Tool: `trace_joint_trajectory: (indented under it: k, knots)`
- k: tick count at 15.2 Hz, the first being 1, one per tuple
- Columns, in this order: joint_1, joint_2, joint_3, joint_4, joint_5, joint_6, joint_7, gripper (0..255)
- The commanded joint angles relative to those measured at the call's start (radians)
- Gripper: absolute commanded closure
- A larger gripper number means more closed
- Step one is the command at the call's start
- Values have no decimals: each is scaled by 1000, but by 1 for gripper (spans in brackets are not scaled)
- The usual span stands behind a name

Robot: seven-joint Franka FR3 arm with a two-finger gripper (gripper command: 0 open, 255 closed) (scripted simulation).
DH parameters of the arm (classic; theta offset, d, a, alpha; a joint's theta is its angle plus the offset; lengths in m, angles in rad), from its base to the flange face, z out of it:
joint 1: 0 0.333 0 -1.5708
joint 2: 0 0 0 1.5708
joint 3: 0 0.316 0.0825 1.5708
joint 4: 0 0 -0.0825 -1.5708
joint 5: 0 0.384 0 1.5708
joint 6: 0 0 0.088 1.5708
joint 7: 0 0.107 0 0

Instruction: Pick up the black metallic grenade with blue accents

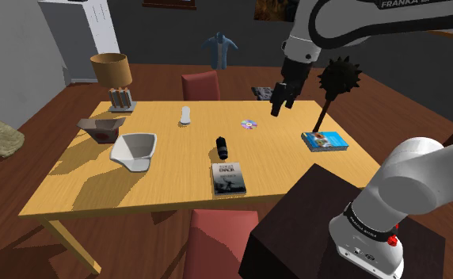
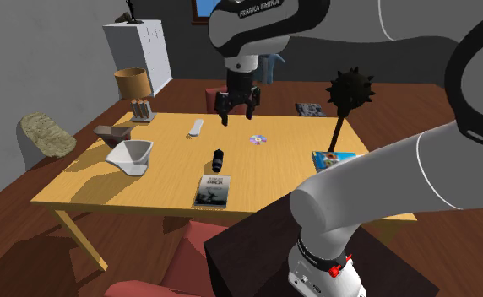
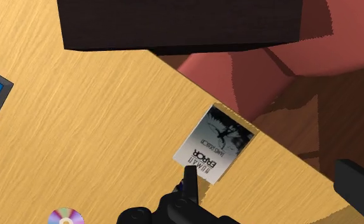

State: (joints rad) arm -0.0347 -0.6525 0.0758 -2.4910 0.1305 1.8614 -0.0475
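The grenade (image 1: 222, 147) is a small black cylinder lying on the wooden table (image 1: 169, 170), just beyond a grey book (image 1: 227, 177). In the second exterior view the grenade (image 2: 219, 159) lies between that book (image 2: 213, 190) and a CD (image 2: 257, 138). My gripper (image 1: 279, 106) hangs open and empty well above the table, over its far side, off toward the shoulder view's right of the grenade. Seen from the second exterior view, the gripper (image 2: 237, 113) has its fingers apart. In the wrist view the grenade (image 3: 181, 205) shows as a black shape beside the book (image 3: 216, 143), far below one finger (image 3: 359, 191).
A spiked black mace (image 1: 340, 78) stands by a blue book (image 1: 325, 140) close to the arm. A white bowl (image 1: 135, 149), a carton (image 1: 100, 127), a lamp (image 1: 112, 71) and a white object (image 1: 185, 115) occupy the table's other half. Red chairs (image 1: 201, 85) flank it.
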Motion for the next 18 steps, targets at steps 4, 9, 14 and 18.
trace_joint_trajectory:
  k: [4,9,14,18]
  knots:
    - [-20,156,39,-18,0,196,68,0]
    - [-44,335,72,-4,-19,377,145,0]
    - [-70,531,95,48,-69,535,239,0]
    - [-84,692,97,115,-133,638,328,0]
